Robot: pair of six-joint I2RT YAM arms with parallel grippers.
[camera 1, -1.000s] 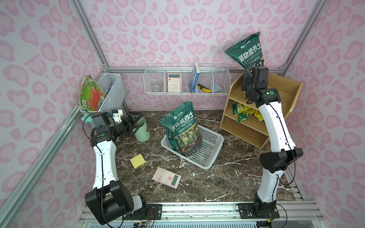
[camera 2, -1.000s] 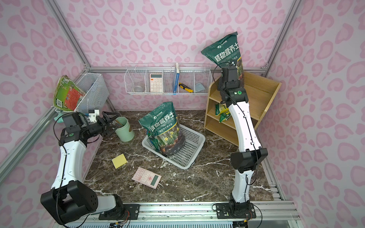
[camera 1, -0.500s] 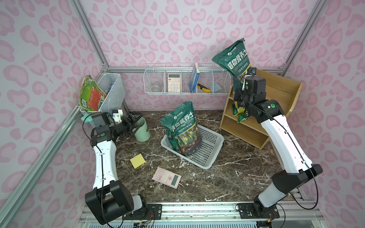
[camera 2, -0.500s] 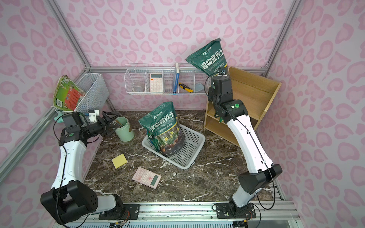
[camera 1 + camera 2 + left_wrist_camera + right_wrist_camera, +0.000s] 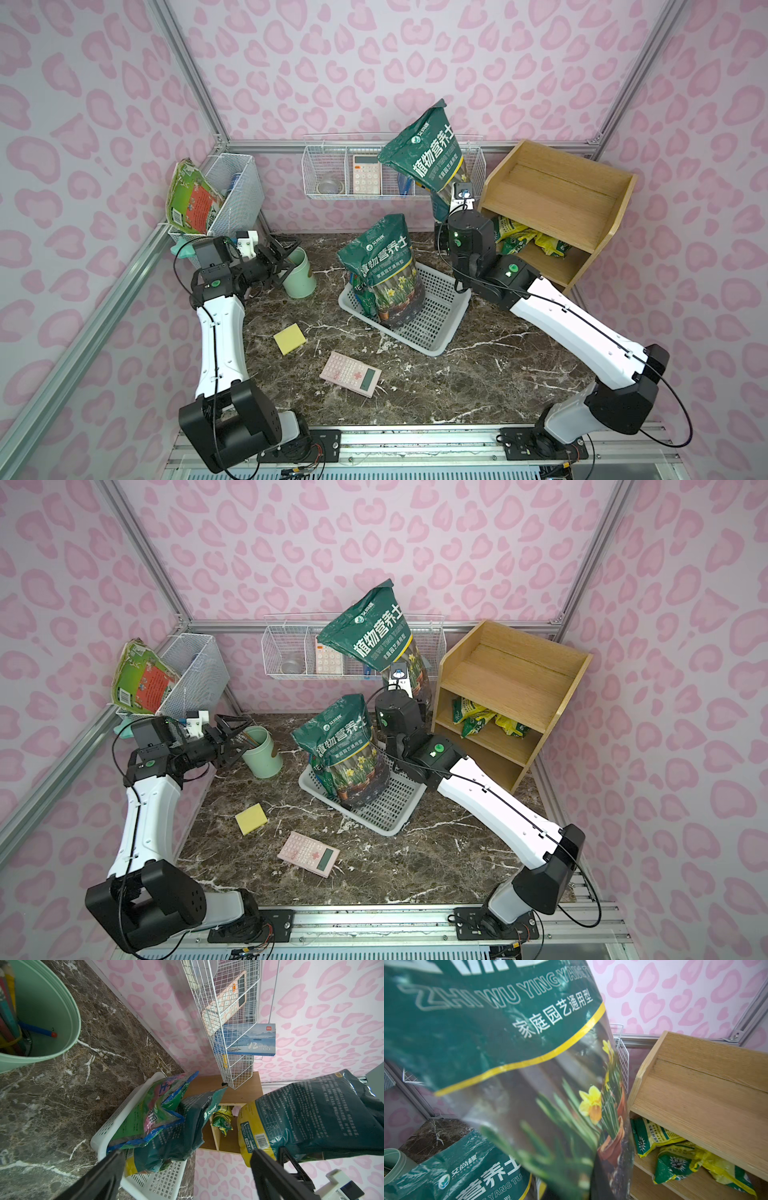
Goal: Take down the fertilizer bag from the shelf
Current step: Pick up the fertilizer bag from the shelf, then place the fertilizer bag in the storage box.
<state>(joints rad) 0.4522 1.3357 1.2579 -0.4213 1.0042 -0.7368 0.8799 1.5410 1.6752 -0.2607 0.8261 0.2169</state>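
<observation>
The fertilizer bag (image 5: 424, 153) (image 5: 374, 629), dark green with white lettering and a daffodil picture, hangs tilted in the air just left of the light-wood shelf (image 5: 557, 195) (image 5: 511, 675). It touches neither the shelf nor the table. My right gripper (image 5: 446, 210) is shut on the bag's lower end. In the right wrist view the bag (image 5: 508, 1043) fills the picture and hides the jaws, with the shelf (image 5: 695, 1095) beside it. My left gripper (image 5: 282, 259) (image 5: 187, 1155) stands open and empty by the green cup, far from the bag.
A second like bag (image 5: 382, 266) stands in the white basket (image 5: 432, 328) at the table's middle. Small green-yellow bags (image 5: 528, 241) lie on the shelf's middle tier. A green cup (image 5: 299, 274), yellow pad (image 5: 289, 338) and pink calculator (image 5: 351, 374) are on the table. Wire baskets (image 5: 332, 174) hang on the back wall.
My right arm has carried the fertilizer bag off the top of the shelf, leftward at about the same height, and its elbow has dropped toward the table. The left arm has not moved.
</observation>
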